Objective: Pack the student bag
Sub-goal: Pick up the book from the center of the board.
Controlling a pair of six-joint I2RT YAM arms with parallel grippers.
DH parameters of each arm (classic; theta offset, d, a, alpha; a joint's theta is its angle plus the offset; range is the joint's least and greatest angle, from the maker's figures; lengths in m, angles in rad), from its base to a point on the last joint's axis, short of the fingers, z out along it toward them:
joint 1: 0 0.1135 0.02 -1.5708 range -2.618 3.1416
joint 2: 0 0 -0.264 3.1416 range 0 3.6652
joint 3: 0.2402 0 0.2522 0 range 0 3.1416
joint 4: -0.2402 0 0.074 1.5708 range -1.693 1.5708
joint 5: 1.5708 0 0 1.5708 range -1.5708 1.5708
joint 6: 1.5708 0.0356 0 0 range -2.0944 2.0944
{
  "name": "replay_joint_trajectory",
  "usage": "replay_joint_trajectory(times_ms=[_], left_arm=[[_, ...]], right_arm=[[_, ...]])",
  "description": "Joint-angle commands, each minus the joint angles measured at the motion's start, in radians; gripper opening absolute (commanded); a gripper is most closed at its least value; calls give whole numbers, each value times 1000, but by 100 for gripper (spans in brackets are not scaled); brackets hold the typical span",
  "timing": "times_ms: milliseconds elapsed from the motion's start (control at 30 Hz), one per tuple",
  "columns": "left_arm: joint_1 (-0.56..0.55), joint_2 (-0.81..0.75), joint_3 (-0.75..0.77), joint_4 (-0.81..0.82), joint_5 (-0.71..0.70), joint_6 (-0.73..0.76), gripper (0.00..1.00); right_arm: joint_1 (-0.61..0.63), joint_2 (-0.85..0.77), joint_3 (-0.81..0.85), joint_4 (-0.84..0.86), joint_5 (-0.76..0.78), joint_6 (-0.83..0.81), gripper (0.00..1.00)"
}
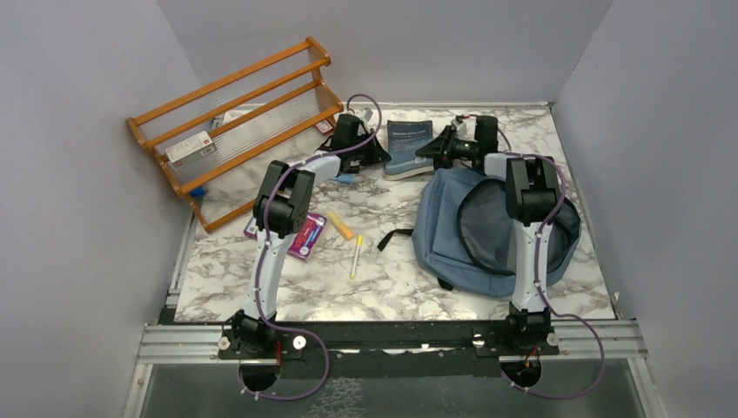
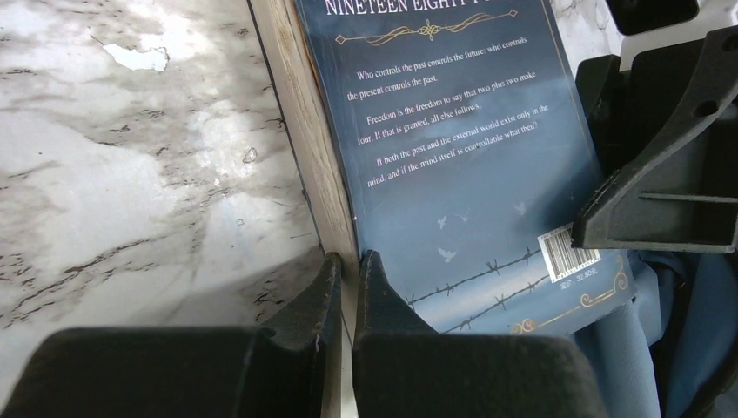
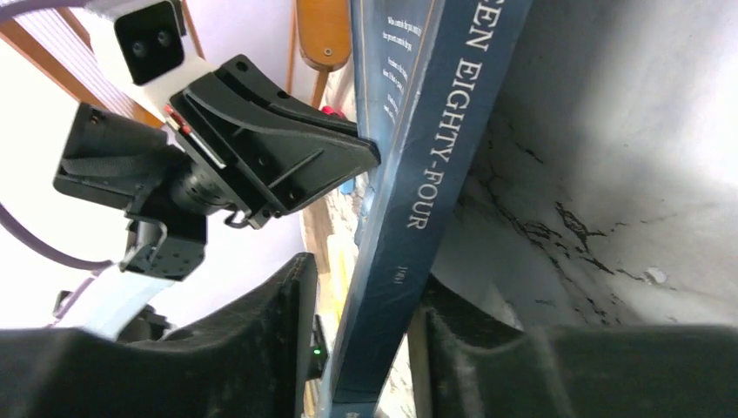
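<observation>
1. My left gripper (image 2: 348, 283) has its fingers pressed together. The tips sit against the page edge of the dark blue-grey paperback book (image 2: 452, 157).
2. My right gripper (image 3: 365, 292) straddles the book's spine from the opposite side. One finger (image 3: 470, 340) touches the cover and the other stands slightly off it, so the jaws are parted, not clamped.
3. The book lies back cover up at the far middle of the white marble-patterned table (image 1: 392, 287).
4. The large dusty-blue fabric student bag (image 1: 444, 231) lies flat on the table's right side, touching the book's near edge. Its zipper is open, dark lining shows, and my right arm reaches across it.
5. An orange wooden rack (image 1: 235, 122) stands far left. A purple box (image 1: 306, 235) and two yellow pens (image 1: 356, 255) lie near the left arm.
</observation>
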Motion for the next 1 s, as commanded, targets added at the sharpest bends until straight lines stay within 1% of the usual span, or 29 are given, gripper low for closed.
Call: replay_joint_trajectory(times_ms=[0, 67, 167, 200, 233, 300, 333, 400, 467, 533, 667, 767, 900, 967], left_arm=[[-60, 113, -73, -267, 87, 31, 0], [-59, 104, -79, -254, 93, 31, 0], [-53, 77, -80, -237, 88, 33, 0], [-50, 65, -74, -235, 91, 35, 2], [-47, 51, -66, -235, 91, 36, 9], [-40, 16, -51, -236, 83, 40, 27], [-36, -4, -43, -239, 76, 42, 36], [-27, -53, -32, -242, 63, 44, 49], [-19, -105, -29, -250, 48, 46, 57], [-13, -168, -37, -253, 26, 50, 64], [-11, -330, -101, -251, -30, 62, 70], [-11, -476, -199, -219, -56, 78, 72], [-11, -688, -352, -155, -27, 120, 75], [-11, -811, -420, -162, -24, 160, 76]], right_arm=[[25, -23, 24, 54, -39, 7, 40], [25, -33, 45, -26, 1, -61, 32], [25, -60, 80, -146, 71, -177, 15], [25, -73, 88, -181, 98, -216, 11], [25, -87, 93, -214, 124, -250, 8], [25, -127, 90, -250, 175, -318, 4], [26, -154, 81, -254, 199, -334, 3], [25, -211, 52, -241, 241, -358, 1], [25, -267, 36, -238, 272, -384, 1], [25, -324, 29, -245, 294, -412, 1], [25, -457, 5, -289, 350, -478, 1], [25, -554, -32, -346, 394, -534, 1], [27, -687, -110, -435, 412, -596, 1], [30, -763, -160, -473, 417, -630, 1]])
